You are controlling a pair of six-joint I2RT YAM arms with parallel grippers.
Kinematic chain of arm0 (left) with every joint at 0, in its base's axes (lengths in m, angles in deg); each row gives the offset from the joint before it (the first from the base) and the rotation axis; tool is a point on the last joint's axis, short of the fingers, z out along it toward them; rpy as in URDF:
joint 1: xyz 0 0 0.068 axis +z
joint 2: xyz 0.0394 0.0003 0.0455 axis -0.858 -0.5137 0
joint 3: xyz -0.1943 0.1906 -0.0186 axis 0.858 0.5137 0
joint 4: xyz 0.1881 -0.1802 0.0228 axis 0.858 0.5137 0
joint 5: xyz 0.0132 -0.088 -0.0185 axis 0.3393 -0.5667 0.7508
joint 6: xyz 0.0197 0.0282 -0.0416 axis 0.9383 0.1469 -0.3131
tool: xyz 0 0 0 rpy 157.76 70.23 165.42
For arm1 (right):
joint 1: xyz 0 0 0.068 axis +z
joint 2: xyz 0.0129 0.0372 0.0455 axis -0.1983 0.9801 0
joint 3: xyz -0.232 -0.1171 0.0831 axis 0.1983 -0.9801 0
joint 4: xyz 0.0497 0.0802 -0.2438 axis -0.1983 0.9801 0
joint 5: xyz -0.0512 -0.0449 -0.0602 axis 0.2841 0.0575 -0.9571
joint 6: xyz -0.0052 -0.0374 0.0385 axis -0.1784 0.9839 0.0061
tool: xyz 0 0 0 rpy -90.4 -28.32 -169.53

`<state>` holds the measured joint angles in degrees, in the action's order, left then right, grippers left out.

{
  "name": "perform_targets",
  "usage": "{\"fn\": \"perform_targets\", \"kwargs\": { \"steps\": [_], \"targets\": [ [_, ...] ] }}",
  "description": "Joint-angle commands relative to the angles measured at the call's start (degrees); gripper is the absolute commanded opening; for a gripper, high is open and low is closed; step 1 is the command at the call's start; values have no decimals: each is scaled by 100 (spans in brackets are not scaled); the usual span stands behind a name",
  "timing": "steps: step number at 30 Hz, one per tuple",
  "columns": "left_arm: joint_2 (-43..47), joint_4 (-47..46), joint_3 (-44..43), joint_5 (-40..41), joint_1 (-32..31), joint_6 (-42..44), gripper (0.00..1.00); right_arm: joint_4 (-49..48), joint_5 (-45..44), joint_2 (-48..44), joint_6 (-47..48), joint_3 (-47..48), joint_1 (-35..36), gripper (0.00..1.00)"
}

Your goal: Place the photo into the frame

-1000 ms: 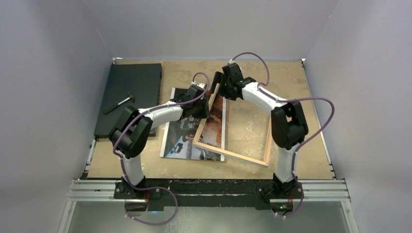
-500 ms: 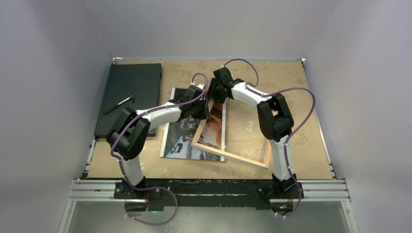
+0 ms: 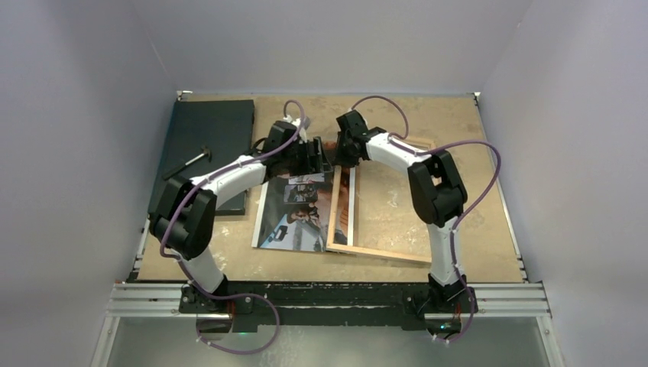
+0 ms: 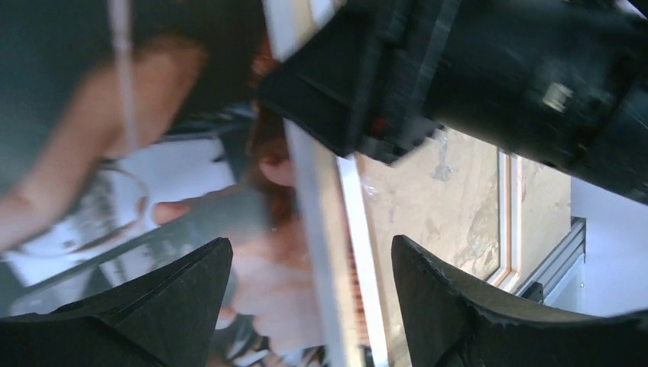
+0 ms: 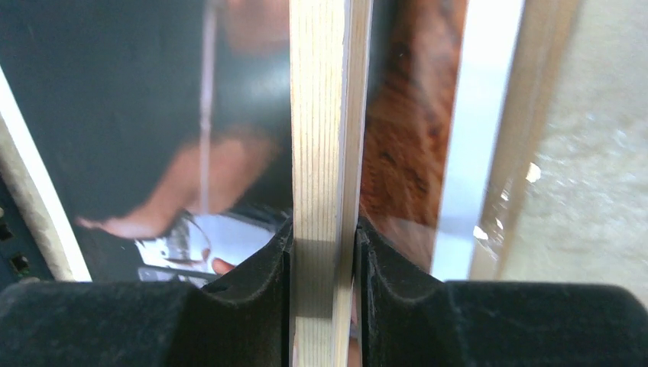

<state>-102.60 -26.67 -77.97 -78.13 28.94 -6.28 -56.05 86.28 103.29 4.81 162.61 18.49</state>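
In mid-picture, table (image 3: 474,191): carried frame (image 3: 378,253) and photo (image 3: 294,218), overlapping.
frame: tipped slightly, left rail raised.
photo: flat, face up, right edge under the frame.
right end effector (image 5: 322,237): clamped on the raised wooden rail.
left end effector (image 4: 309,245): open, holding nothing.
step: likely turning the frame; next calls for lowering it flat to the right of the photo.
change: left let go, right closed, frame turned straighter.

Far corner of the frame (image 3: 382,253) hidden behind the right tool (image 3: 341,157); the photo (image 4: 92,176) blurred up close.
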Motion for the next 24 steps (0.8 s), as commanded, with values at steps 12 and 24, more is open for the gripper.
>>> {"fn": "perform_targets", "kwargs": {
  "steps": [12,24],
  "targets": [
    [533,984,162,644,772,2104,77,363,-633,-1264,1788,-905,-311,0],
    [748,1716,-294,1277,1000,2700,83,187,-950,-1234,1865,-1300,-556,6]
  ]
}}
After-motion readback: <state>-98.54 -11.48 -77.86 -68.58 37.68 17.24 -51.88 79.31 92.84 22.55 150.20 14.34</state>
